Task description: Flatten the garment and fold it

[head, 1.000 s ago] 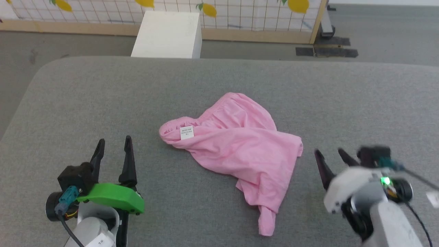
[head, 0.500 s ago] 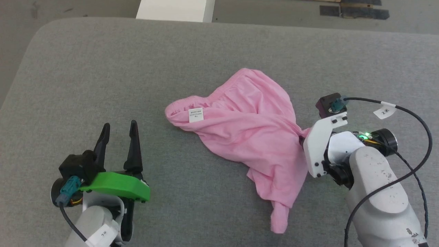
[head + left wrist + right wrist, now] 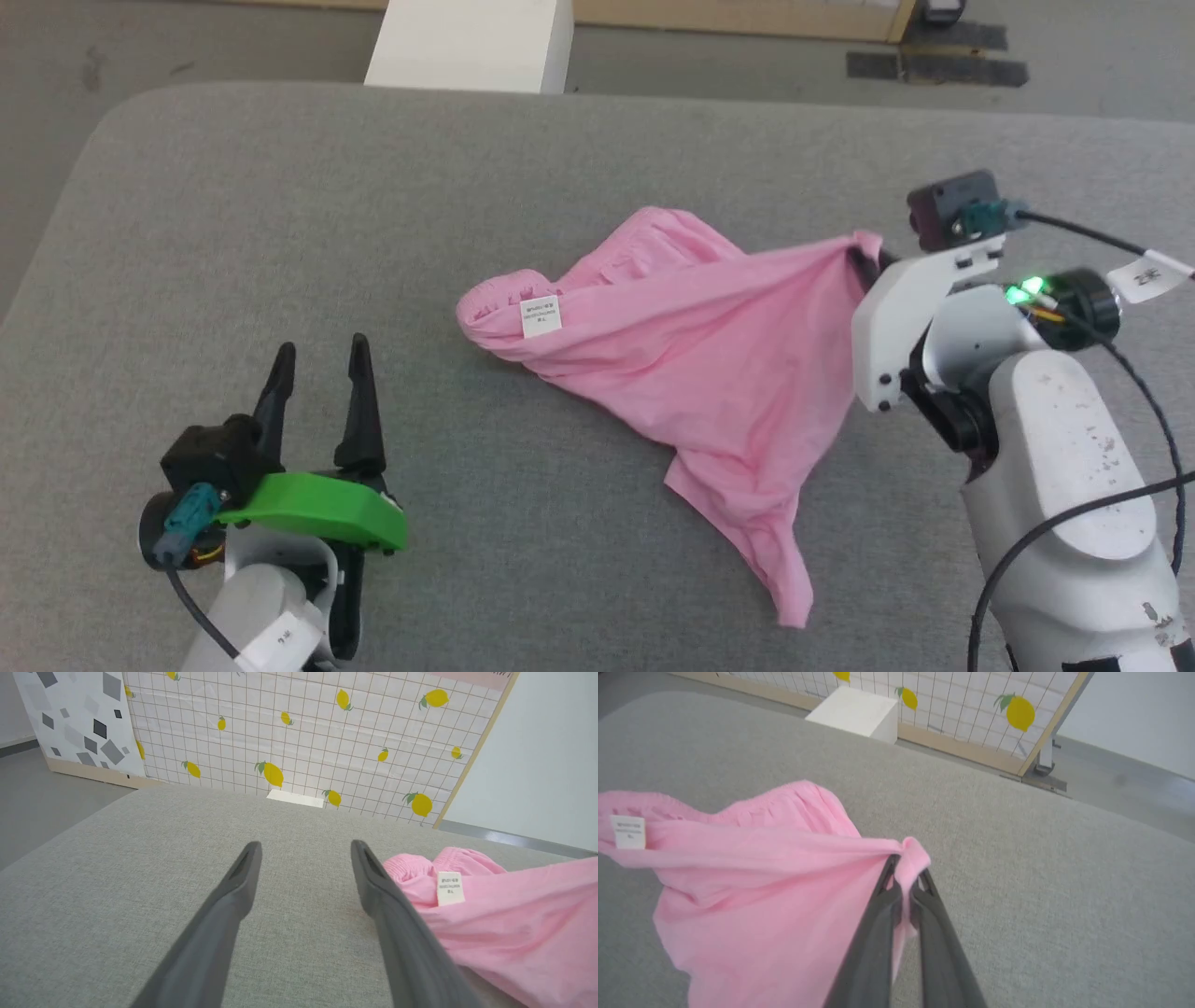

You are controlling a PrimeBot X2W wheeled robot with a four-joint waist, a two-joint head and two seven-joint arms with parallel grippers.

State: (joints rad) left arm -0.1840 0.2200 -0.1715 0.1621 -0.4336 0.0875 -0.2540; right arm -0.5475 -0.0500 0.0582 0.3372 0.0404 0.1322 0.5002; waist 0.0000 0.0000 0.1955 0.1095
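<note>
**Step in hand:** flattening, at an early stage. I am lifting one edge of the garment (image 3: 691,345), a pair of light pink soft-fabric shorts, to draw it open. Folding is not yet begun.

**Tool, right:** my right gripper (image 3: 906,865) is pressing its two long dark fingers together and pinching a bunched nub of pink cloth at the garment's right-hand edge. I am holding that nub above the surface, so the cloth is stretching in a taut ridge towards the gathered elastic waistband (image 3: 495,299). I cannot tell whether the nub is a leg hem or a side seam, as it is too crumpled.

**Tool, left:** my left gripper (image 3: 321,343) is standing with its fingers spread wide and holding nothing. It is poised over bare surface near the waistband end, apart from the cloth.

**Garment, position:** it is lying near the middle of the grey woven-cloth tabletop (image 3: 280,205). Its left end is resting, its right end is raised, and a pointed flap is trailing towards me.

**Garment, make:** the cloth is thin and limp and is creasing readily. The waistband is puckering and curling over, and a small white rectangular label (image 3: 541,315) with fine print is facing up.

**Surface:** matt and coarse-grained, with a rounded corner. It is probably giving some drag.

**Next move, as I judge it:** the left gripper is needing to close on the waistband end near the label. Both ends can then be pulled apart and laid down smooth. Cloth this thin is calling for a low, shallow pinch.
</note>
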